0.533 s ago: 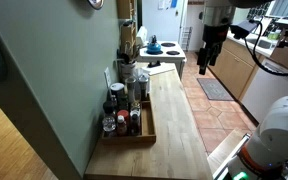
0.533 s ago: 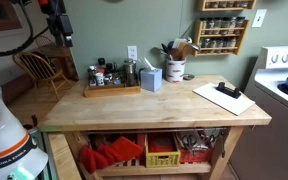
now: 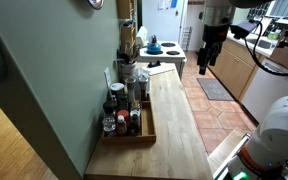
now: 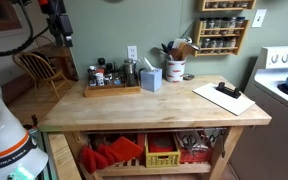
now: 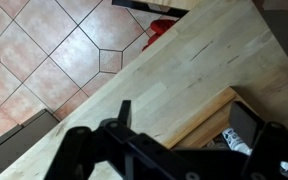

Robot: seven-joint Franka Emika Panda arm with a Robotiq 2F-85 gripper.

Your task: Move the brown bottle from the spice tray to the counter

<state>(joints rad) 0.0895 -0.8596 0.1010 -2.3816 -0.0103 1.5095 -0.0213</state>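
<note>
The spice tray [image 3: 147, 128] is a shallow wooden tray full of jars at the wall end of the butcher-block counter [image 3: 174, 120]; both exterior views show it [image 4: 111, 91]. A small brown bottle [image 3: 135, 121] seems to stand among the jars on the tray's open side; it is too small to make out well. My gripper [image 3: 204, 66] hangs high in the air, away from the tray, open and empty. In the wrist view the open jaws [image 5: 199, 135] frame the counter [image 5: 164, 70] and a tray corner [image 5: 212, 112] far below.
A utensil holder and jars [image 3: 129, 62] stand behind the tray along the green wall. A blue box [image 4: 151, 78], a white crock [image 4: 175, 70] and a clipboard [image 4: 224, 96] sit on the counter. A white cooker [image 4: 284, 85] adjoins it. Tiled floor [image 5: 54, 50] lies beside it.
</note>
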